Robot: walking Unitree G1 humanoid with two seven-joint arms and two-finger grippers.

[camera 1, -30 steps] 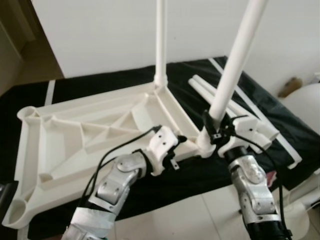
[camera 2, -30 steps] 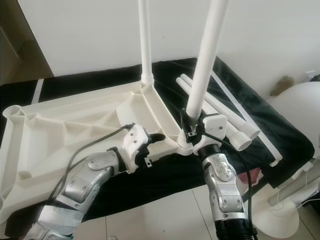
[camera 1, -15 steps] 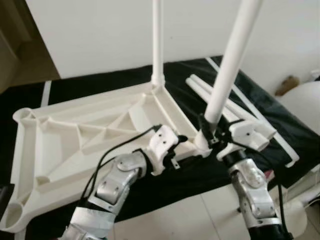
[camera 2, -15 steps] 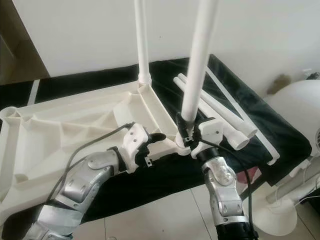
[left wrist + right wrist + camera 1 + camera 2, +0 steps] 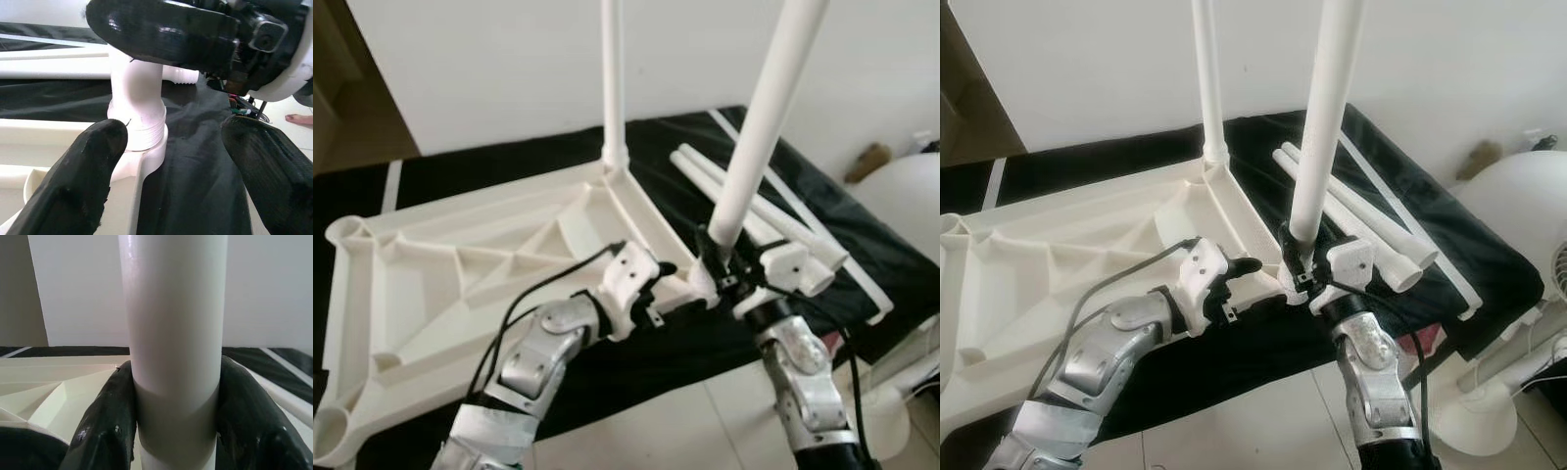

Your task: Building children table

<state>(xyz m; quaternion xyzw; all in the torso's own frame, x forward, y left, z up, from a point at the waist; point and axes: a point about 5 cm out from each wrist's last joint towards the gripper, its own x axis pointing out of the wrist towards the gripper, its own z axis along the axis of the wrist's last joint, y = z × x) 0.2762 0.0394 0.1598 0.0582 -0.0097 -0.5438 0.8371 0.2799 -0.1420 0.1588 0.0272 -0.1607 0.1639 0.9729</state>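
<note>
The white table top [image 5: 460, 284] lies upside down on a black cloth [image 5: 499, 162]. One white leg [image 5: 612, 88] stands upright in its far right corner. A second leg [image 5: 759, 127] rises, leaning, from the near right corner socket [image 5: 139, 134]. My right gripper [image 5: 715, 253] is shut on this leg just above the socket, and in the right wrist view both fingers [image 5: 110, 421] press the leg [image 5: 173, 333]. My left gripper [image 5: 663, 276] is open at the same corner, its fingers [image 5: 93, 166] on either side of the socket.
Spare white legs [image 5: 759, 211] lie on the cloth to the right of the table top. A round white object [image 5: 901, 196] stands at the far right. Pale floor tiles [image 5: 685, 431] run along the near edge, and a white wall is behind.
The whole picture has shifted a little to the left. Both grippers keep their places at the near right corner, the right one still shut on the leg.
</note>
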